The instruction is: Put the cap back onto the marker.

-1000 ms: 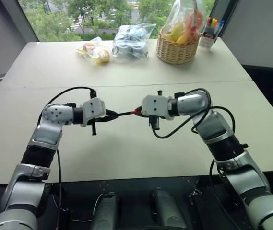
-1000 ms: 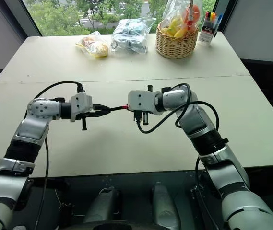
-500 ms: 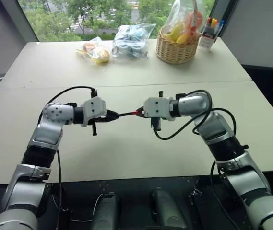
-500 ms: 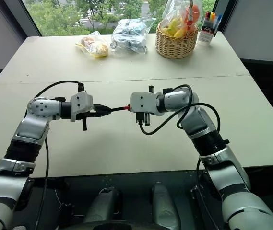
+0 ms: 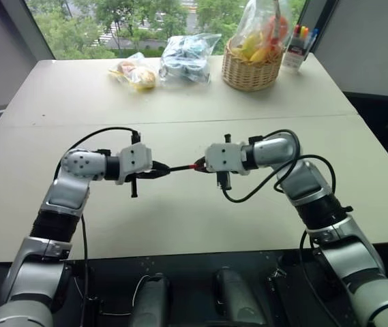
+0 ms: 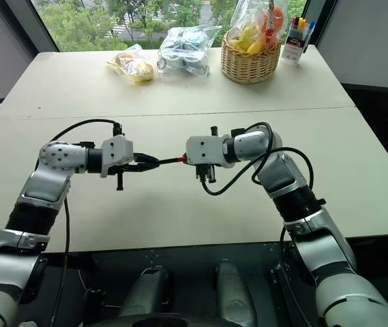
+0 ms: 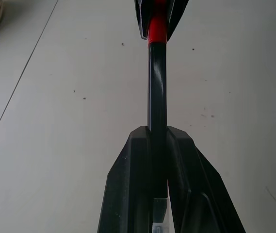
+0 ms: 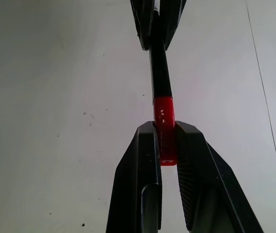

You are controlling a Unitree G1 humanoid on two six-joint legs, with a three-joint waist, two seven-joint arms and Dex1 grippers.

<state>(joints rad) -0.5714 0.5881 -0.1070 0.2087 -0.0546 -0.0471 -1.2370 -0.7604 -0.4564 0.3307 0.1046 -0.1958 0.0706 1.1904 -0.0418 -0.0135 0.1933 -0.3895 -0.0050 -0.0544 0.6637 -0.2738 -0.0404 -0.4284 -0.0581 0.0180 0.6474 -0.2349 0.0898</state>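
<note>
Both arms meet over the middle of the table point(image 5: 180, 211). My left gripper point(image 5: 161, 169) is shut on the black barrel of the marker point(image 5: 180, 167), which points level toward the right arm. In the left wrist view the marker point(image 7: 156, 87) runs straight out from between the fingers point(image 7: 128, 165). My right gripper point(image 5: 199, 165) is shut on the small red cap point(image 8: 163, 116). The cap sits in line with the barrel point(image 8: 159, 73) and covers its end, with no gap showing between red and black. In the right wrist view the left gripper point(image 8: 158, 24) faces it.
Along the table's far edge stand a wicker basket point(image 5: 251, 71) with a bag of fruit, two plastic bags point(image 5: 187, 58) point(image 5: 133, 71), and a bunch of coloured markers point(image 5: 296, 48). A seam point(image 5: 78, 125) crosses the table behind the arms.
</note>
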